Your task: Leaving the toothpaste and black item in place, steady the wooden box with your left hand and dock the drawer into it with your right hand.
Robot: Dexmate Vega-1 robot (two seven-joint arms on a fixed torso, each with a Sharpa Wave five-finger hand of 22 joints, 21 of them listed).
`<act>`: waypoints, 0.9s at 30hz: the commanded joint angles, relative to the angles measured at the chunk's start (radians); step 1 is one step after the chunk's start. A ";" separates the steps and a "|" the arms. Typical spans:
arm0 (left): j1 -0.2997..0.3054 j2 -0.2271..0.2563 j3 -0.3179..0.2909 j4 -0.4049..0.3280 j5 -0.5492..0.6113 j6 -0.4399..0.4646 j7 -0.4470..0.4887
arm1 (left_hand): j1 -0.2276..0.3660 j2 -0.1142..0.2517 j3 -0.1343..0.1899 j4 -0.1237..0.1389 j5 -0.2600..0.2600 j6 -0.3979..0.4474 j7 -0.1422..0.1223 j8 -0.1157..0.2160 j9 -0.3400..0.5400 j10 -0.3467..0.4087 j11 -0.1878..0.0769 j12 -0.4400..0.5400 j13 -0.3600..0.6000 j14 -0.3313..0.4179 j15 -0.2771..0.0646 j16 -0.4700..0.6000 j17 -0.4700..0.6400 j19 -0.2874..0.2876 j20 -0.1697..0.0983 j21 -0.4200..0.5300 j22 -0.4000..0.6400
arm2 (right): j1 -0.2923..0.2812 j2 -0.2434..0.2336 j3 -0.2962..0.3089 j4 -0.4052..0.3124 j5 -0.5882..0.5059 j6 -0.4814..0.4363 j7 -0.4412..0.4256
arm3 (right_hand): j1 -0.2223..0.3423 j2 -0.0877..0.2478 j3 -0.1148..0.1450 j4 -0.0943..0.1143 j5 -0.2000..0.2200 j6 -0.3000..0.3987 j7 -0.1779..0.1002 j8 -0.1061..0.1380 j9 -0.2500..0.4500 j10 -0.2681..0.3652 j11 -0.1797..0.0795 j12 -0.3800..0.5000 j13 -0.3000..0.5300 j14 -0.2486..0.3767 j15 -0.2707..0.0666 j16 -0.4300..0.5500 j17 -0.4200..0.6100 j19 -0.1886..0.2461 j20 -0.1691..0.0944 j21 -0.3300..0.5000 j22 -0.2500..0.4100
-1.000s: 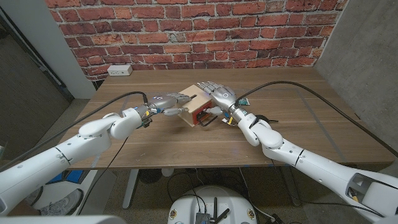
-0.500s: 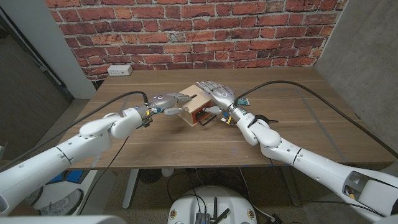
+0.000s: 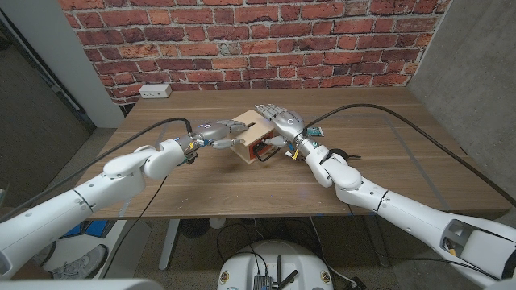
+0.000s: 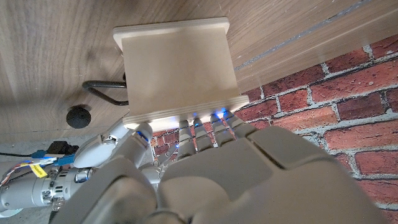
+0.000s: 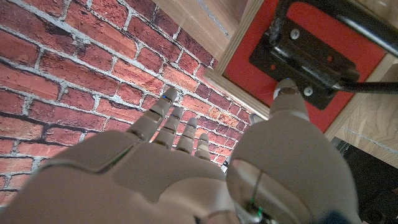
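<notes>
Left arm extended inward, left hand [image 3: 216, 130] fingers [image 4: 186, 127] straight and together, right arm extended inward, right hand [image 3: 281, 122] fingers straight and together, thumb forward.

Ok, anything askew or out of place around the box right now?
Nothing stands out. The wooden box sits upright with the left hand on its side, and the right hand is at the red drawer front, whose black handle looks intact.
</notes>
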 commanded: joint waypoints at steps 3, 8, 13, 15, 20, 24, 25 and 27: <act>-0.009 -0.004 0.005 0.004 -0.001 -0.001 -0.007 | 0.001 0.077 0.007 0.000 0.000 0.012 -0.001 0.004 0.005 0.008 0.001 0.001 0.004 0.009 -0.084 0.002 0.004 0.009 -0.138 0.000 0.003 | 0.008 0.008 -0.009 0.012 0.014 -0.009 -0.007 | -0.010 -0.001 -0.004 0.001 0.007 0.010 -0.002 0.008 0.002 0.011 0.001 0.006 0.004 0.009 -0.004 0.004 0.005 0.006 -0.001 0.003 0.002; -0.009 -0.006 0.005 0.004 0.000 0.005 -0.007 | 0.001 0.077 0.008 0.001 0.000 0.016 -0.001 0.005 0.005 0.008 0.000 0.001 0.004 0.009 -0.084 0.002 0.004 0.009 -0.139 0.000 0.003 | 0.007 0.005 -0.009 0.010 0.017 -0.013 -0.007 | -0.011 0.000 -0.005 0.001 0.008 0.012 -0.003 0.008 0.002 0.012 0.001 0.006 0.004 0.009 -0.004 0.005 0.006 0.006 -0.001 0.003 0.002; -0.016 -0.007 0.009 0.012 0.000 -0.008 -0.007 | 0.000 0.076 0.008 0.001 0.000 0.017 -0.002 0.005 0.005 0.007 -0.001 0.000 0.004 0.010 -0.084 0.002 0.004 0.010 -0.139 0.000 0.003 | 0.008 -0.002 -0.010 0.005 0.016 -0.012 -0.005 | -0.011 0.001 -0.005 0.000 0.010 0.016 -0.003 0.009 0.002 0.013 0.002 0.006 0.004 0.009 -0.004 0.005 0.006 0.007 0.000 0.003 0.002; -0.014 -0.009 0.008 0.009 0.001 0.001 -0.008 | 0.000 0.076 0.008 0.001 0.000 0.017 -0.001 0.005 0.005 0.007 -0.001 0.000 0.004 0.010 -0.084 0.002 0.004 0.010 -0.140 0.000 0.003 | 0.006 -0.008 -0.009 -0.002 0.015 -0.014 0.000 | -0.011 0.001 -0.005 0.000 0.010 0.017 -0.003 0.009 0.002 0.014 0.002 0.007 0.004 0.009 -0.004 0.005 0.006 0.007 -0.001 0.003 0.002; -0.016 -0.008 0.009 0.010 0.002 -0.001 -0.007 | 0.000 0.076 0.009 0.001 -0.001 0.016 -0.002 0.005 0.005 0.007 0.001 0.000 0.004 0.010 -0.085 0.002 0.004 0.010 -0.140 0.000 0.003 | -0.003 -0.028 -0.002 -0.026 0.012 -0.015 0.012 | -0.010 0.001 -0.005 -0.001 0.011 0.020 -0.004 0.010 0.002 0.014 0.002 0.006 0.004 0.010 -0.004 0.005 0.006 0.007 0.000 0.003 0.002; -0.012 -0.008 0.007 0.007 0.001 0.007 -0.006 | 0.000 0.076 0.009 0.002 -0.001 0.016 -0.003 0.004 0.005 0.008 0.000 0.000 0.004 0.009 -0.085 0.002 0.005 0.010 -0.139 0.000 0.003 | -0.012 -0.040 0.005 -0.043 0.009 -0.018 0.019 | -0.009 0.000 -0.005 -0.002 0.012 0.025 -0.006 0.012 0.002 0.015 0.002 0.007 0.004 0.011 -0.004 0.005 0.006 0.007 0.000 0.002 0.002; -0.013 -0.006 0.007 0.008 0.002 0.004 -0.005 | 0.000 0.076 0.009 0.002 -0.001 0.016 -0.002 0.004 0.005 0.009 0.001 0.001 0.004 0.009 -0.084 0.002 0.005 0.010 -0.139 0.000 0.003 | -0.013 -0.042 0.006 -0.046 0.008 -0.018 0.020 | -0.008 0.000 -0.005 -0.002 0.013 0.027 -0.006 0.012 0.002 0.015 0.002 0.007 0.004 0.011 -0.004 0.005 0.006 0.007 -0.001 0.002 0.002; -0.014 -0.005 0.008 0.010 0.002 -0.001 -0.004 | 0.000 0.076 0.009 0.002 -0.001 0.017 -0.002 0.004 0.005 0.009 0.001 0.001 0.004 0.009 -0.085 0.001 0.005 0.010 -0.139 0.000 0.003 | -0.016 -0.046 0.010 -0.051 0.007 -0.016 0.021 | -0.008 0.000 -0.005 -0.003 0.013 0.027 -0.005 0.012 0.002 0.015 0.001 0.007 0.004 0.011 -0.004 0.005 0.006 0.007 -0.001 0.002 0.002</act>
